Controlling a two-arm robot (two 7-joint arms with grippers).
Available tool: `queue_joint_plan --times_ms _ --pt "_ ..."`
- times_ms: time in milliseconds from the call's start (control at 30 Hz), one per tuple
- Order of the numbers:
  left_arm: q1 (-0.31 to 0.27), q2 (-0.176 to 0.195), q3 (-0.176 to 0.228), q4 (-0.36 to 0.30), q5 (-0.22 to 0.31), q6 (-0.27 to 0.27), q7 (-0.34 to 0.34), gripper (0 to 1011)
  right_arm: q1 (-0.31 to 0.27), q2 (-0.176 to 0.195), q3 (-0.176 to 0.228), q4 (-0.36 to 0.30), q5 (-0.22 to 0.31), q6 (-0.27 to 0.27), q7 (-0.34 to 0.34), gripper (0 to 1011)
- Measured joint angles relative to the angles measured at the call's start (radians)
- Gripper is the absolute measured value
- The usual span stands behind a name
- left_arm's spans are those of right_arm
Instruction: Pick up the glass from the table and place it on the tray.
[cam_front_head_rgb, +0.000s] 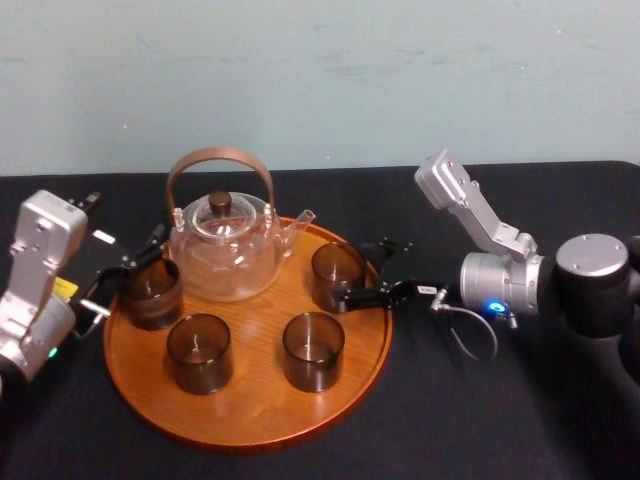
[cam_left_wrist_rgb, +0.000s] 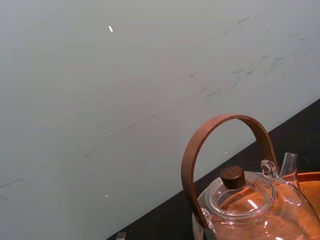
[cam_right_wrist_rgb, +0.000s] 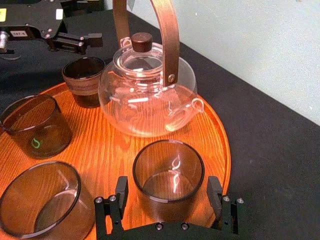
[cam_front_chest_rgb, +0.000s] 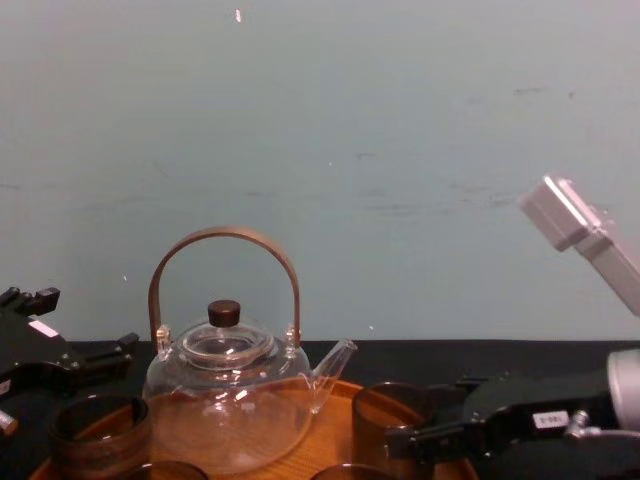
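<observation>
On tray (cam_front_head_rgb: 250, 400), glass (cam_right_wrist_rgb: 168, 165) stands inside spread right gripper (cam_right_wrist_rgb: 168, 184); left gripper (cam_front_head_rgb: 135, 258) near tray's left edge.

— How many glasses do you see there?
— You have four: the back-left glass (cam_front_head_rgb: 152, 292), the front-left glass (cam_front_head_rgb: 199, 352), the front-right glass (cam_front_head_rgb: 313, 350) and the back-right glass (cam_front_head_rgb: 336, 275).
— And the rest?
— You count one teapot (cam_front_head_rgb: 225, 250), one tray (cam_front_head_rgb: 250, 420), and two grippers: the left gripper (cam_front_head_rgb: 127, 272) and the right gripper (cam_front_head_rgb: 373, 270).
</observation>
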Motion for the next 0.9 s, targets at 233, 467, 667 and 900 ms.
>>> queue_joint_plan --times_ms 233,467,667,900 --pt "0.0 0.0 0.0 0.0 0.0 0.0 0.0 1001 -0.042 0.05 0.017 -0.069 0.022 0.014 -0.003 1002" --pt "0.0 0.0 0.0 0.0 0.0 0.0 0.0 1002 -0.109 0.128 0.062 -0.182 0.063 0.016 -0.025 1002" --pt "0.0 0.0 0.0 0.0 0.0 0.0 0.0 1002 -0.157 0.171 0.099 -0.25 0.094 -0.006 -0.048 1002" --pt "0.0 0.0 0.0 0.0 0.0 0.0 0.0 1001 -0.22 0.203 0.155 -0.318 0.123 -0.039 -0.112 1002"
